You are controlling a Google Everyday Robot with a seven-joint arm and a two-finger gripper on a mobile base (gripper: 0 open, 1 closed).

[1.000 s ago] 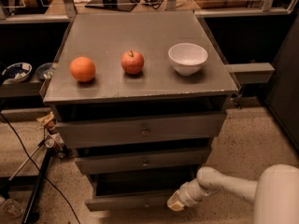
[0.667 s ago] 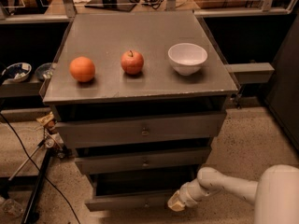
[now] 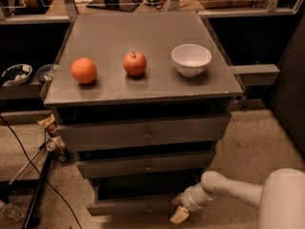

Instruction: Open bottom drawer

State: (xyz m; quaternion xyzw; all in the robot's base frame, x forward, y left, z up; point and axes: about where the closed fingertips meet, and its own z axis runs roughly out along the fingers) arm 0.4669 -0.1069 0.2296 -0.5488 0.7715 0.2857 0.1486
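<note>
The gripper has opened since the earlier frame: the gripper (image 3: 181, 213) is held at the right end of the bottom drawer (image 3: 128, 205), the lowest front of the grey cabinet (image 3: 143, 135). The drawer's knob is barely made out; whether the gripper is touching the front cannot be told.

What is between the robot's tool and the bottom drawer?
Nothing visible. The tool is low near the floor, at the picture's right end of the bottom drawer front, with no object between them.
</note>
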